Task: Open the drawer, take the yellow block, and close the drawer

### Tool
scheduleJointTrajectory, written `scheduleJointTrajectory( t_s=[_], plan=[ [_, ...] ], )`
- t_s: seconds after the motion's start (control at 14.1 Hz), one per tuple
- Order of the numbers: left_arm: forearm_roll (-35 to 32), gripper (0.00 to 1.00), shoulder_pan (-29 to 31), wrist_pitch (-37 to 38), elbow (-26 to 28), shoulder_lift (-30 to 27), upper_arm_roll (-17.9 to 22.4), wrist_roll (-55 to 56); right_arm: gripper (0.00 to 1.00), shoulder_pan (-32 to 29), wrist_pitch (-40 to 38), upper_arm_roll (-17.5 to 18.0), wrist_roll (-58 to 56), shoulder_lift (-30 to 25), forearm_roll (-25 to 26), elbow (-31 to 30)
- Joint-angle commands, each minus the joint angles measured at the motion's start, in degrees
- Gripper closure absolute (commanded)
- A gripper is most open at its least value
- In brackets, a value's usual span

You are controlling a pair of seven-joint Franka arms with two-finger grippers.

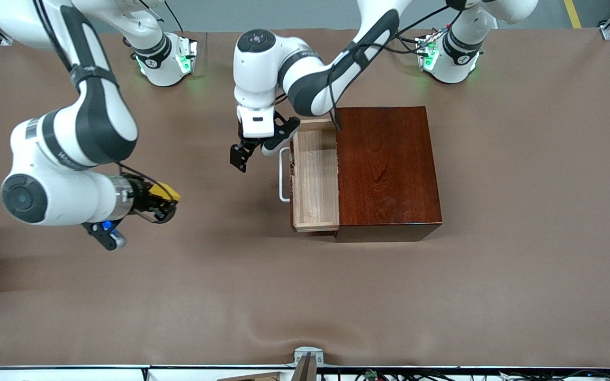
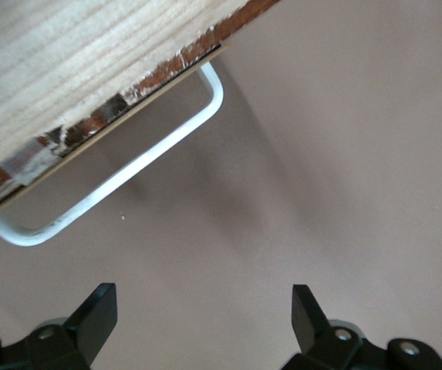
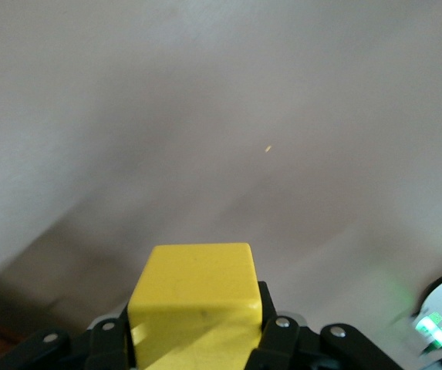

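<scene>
The drawer (image 1: pixel 315 177) of pale wood stands pulled out of the dark reddish-brown box (image 1: pixel 387 169), toward the right arm's end of the table, and its visible inside is bare. Its white bar handle (image 1: pixel 283 174) also shows in the left wrist view (image 2: pixel 128 169). My left gripper (image 1: pixel 241 157) is open and empty, over the table just beside the handle, apart from it (image 2: pixel 203 316). My right gripper (image 1: pixel 164 200) is shut on the yellow block (image 1: pixel 167 191), held over the bare table well away from the drawer. The block fills the jaws in the right wrist view (image 3: pixel 194 297).
The brown table mat (image 1: pixel 305 296) stretches wide on all sides of the box. The two arm bases (image 1: pixel 170 61) (image 1: pixel 450 58) stand along the table's edge farthest from the front camera. A small fixture (image 1: pixel 307 360) sits at the nearest edge.
</scene>
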State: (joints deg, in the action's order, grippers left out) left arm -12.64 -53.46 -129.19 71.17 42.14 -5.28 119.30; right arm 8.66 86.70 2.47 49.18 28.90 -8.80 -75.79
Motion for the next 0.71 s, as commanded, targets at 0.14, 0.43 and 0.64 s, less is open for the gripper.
scheduleJointTrajectory(
  t_s=[0.14, 0.43, 0.64],
  plan=[
    [-1.33, 0.0, 0.03, -0.89, -2.52, 4.17, 1.76, 5.58, 1.0, -7.06, 4.34, 0.96, -14.43, -1.74, 2.03, -8.48],
    [-1.6, 0.0, -0.15, -0.19, -2.09, 4.71, 2.12, 8.05, 1.0, -12.08, 10.06, 0.96, -25.01, -3.32, 2.03, -15.87],
    [-1.77, 0.0, 0.29, 2.17, -1.91, 4.53, 2.12, 7.62, 1.0, -12.26, 10.94, 0.96, -26.84, -3.41, 2.9, -17.28]
  ],
)
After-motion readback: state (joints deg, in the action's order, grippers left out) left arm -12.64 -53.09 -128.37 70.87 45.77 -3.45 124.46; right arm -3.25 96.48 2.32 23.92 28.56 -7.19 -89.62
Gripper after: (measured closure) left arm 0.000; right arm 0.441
